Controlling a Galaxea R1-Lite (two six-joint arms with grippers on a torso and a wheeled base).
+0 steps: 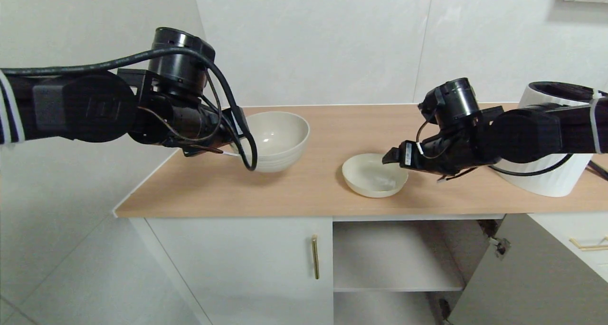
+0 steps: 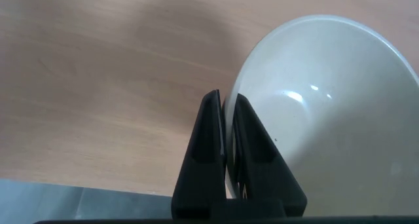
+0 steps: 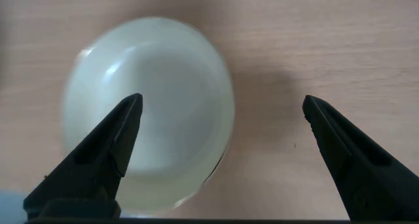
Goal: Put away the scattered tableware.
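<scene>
A large cream bowl (image 1: pixel 275 139) sits on the wooden counter (image 1: pixel 323 187) toward its left end. My left gripper (image 1: pixel 232 147) is shut on its near rim; in the left wrist view the two fingers (image 2: pixel 213 135) pinch the bowl (image 2: pixel 327 112) wall between them. A smaller, shallower cream bowl (image 1: pixel 375 175) rests near the counter's front edge at the middle. My right gripper (image 1: pixel 394 157) hovers just above its right side, open; in the right wrist view the spread fingers (image 3: pixel 111 149) stand over the small bowl (image 3: pixel 150 112) and the bare counter beside it.
A tall white round container (image 1: pixel 551 144) stands on the counter at the right, behind my right arm. Below the counter, a cabinet (image 1: pixel 394 253) is open with a shelf inside; its door (image 1: pixel 517 277) swings out to the right. The left cabinet door (image 1: pixel 247 263) is closed.
</scene>
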